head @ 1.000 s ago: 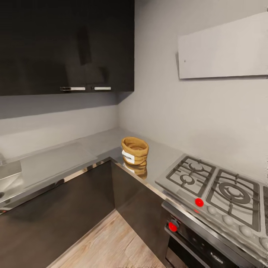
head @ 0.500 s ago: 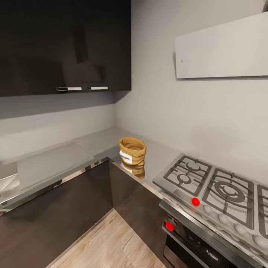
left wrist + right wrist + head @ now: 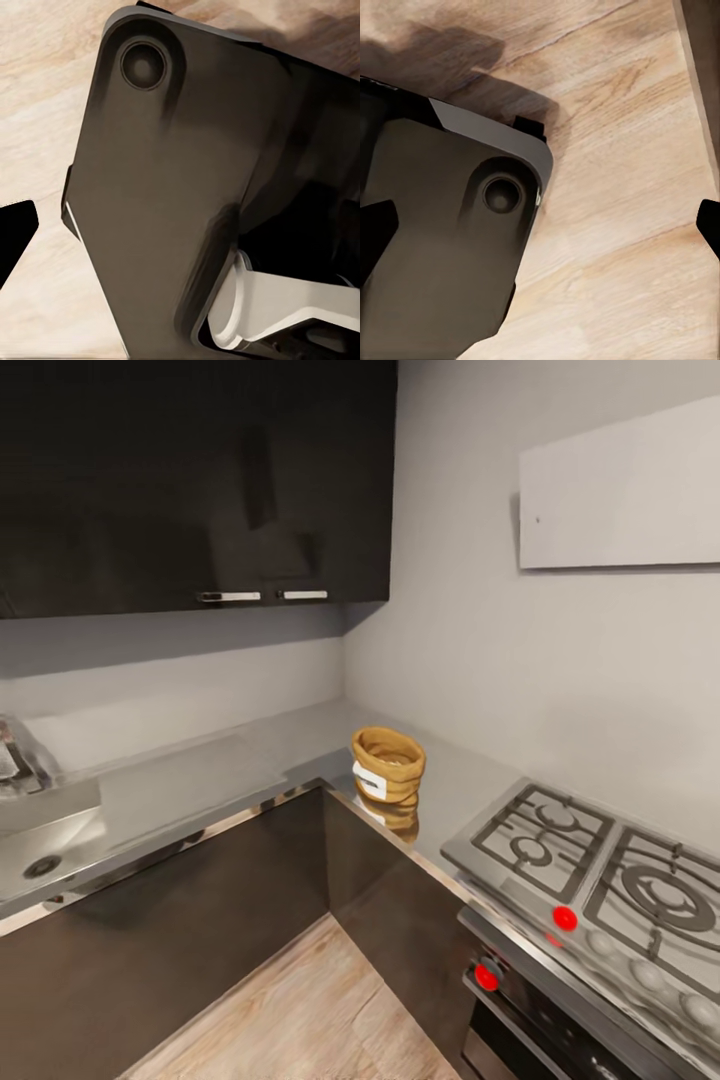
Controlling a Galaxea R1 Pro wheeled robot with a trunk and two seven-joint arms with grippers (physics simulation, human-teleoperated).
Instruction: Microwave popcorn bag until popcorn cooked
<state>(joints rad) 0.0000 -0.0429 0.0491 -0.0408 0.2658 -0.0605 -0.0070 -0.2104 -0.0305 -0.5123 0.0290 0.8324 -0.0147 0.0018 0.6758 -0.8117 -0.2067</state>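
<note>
The popcorn bag (image 3: 388, 765), a tan sack with a rolled rim and a white label, stands upright on the grey countertop (image 3: 230, 765) at the inner corner of its L. From this angle I cannot make out the popcorn in its mouth. The microwave is out of view. In the right wrist view, my right gripper (image 3: 540, 225) hangs open over the wooden floor, its black fingertips (image 3: 375, 232) far apart at the picture's edges. My left gripper (image 3: 180, 225) hangs over my dark base. One fingertip (image 3: 16, 229) shows at the far edge, and the other is lost against the dark, so it looks open.
A steel gas hob (image 3: 600, 870) with red knobs (image 3: 565, 918) lies right of the bag, over a dark oven. A sink (image 3: 45, 850) is sunk into the counter at far left. Dark wall cabinets (image 3: 190, 480) hang above. Wooden floor (image 3: 300, 1010) lies inside the L.
The whole head view has swung left: the bag and hob sit further right in the picture and the sink has come into view. Nothing on the counter has moved.
</note>
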